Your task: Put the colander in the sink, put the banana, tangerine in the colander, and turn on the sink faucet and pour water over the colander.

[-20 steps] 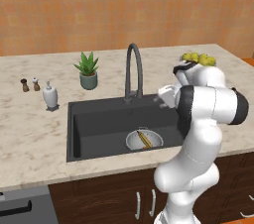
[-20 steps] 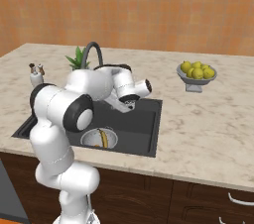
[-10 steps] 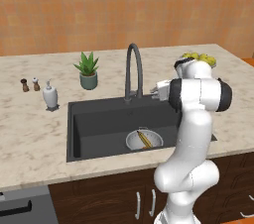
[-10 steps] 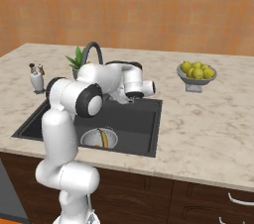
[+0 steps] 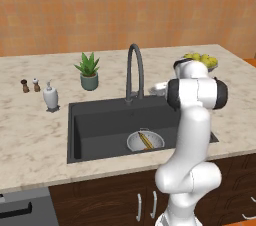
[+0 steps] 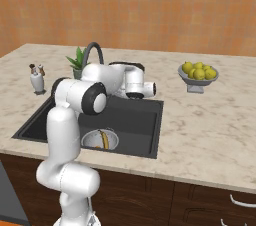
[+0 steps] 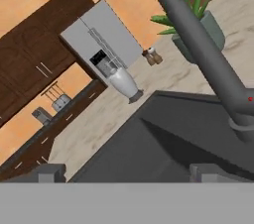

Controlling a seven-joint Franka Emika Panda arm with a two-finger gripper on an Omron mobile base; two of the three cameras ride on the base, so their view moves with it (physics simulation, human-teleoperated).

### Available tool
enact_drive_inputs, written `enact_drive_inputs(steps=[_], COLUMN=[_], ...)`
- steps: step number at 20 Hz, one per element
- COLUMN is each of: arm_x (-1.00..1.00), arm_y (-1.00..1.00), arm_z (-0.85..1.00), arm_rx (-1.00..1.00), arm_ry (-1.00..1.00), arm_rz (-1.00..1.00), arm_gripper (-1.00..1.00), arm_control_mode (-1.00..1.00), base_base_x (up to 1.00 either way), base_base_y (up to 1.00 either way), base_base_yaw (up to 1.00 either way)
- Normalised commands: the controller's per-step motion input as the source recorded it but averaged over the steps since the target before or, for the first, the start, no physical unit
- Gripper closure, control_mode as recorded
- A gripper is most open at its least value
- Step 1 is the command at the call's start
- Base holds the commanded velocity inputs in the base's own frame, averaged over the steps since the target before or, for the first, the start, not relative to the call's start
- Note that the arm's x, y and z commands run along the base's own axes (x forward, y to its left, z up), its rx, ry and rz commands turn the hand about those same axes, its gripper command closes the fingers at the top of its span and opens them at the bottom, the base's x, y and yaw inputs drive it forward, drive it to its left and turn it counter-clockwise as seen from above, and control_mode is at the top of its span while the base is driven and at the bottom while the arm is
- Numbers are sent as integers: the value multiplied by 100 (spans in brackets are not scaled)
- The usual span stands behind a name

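Note:
The silver colander [image 5: 145, 141] [image 6: 100, 140] sits in the dark grey sink [image 5: 95, 125] [image 6: 135, 120] [image 7: 163, 148], near its front right. The yellow banana [image 5: 145, 140] [image 6: 104, 140] lies inside it. I cannot make out the tangerine. The sink faucet [image 5: 135, 70] [image 6: 92, 50] [image 7: 198, 44] arches over the back of the basin. My gripper [image 5: 160, 89] [image 6: 149, 90] [image 7: 129, 172] hovers just right of the faucet's base, above the basin's back right corner. It is open and holds nothing.
A grey footed bowl of yellow-green fruit [image 5: 202, 61] [image 6: 198, 72] stands on the counter right of the sink. Left of the faucet are a potted plant [image 5: 88, 70] [image 6: 77, 60] [image 7: 196, 20], a white dispenser [image 5: 50, 96] [image 6: 36, 81] [image 7: 124, 83] and two small shakers [image 5: 30, 85] [image 7: 153, 56].
My elbow has swung in toward the sink and the arm stands more upright. The hand stayed by the faucet's base, jaws wide apart throughout.

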Motion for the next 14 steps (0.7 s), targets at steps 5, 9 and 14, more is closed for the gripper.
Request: enact_drive_inputs(steps=[5,9,14], arm_x=[51,43,41], arm_y=[14,1,0], arm_z=[0,0,-2], arm_rx=[0,0,-1], arm_ry=[0,0,0], arm_rz=[-7,-10,-12], arm_gripper=[-100,-100,-100], arm_control_mode=[-100,-100,-100], base_base_x=[0,0,0], base_base_y=[0,0,0], base_base_yaw=[0,0,0])
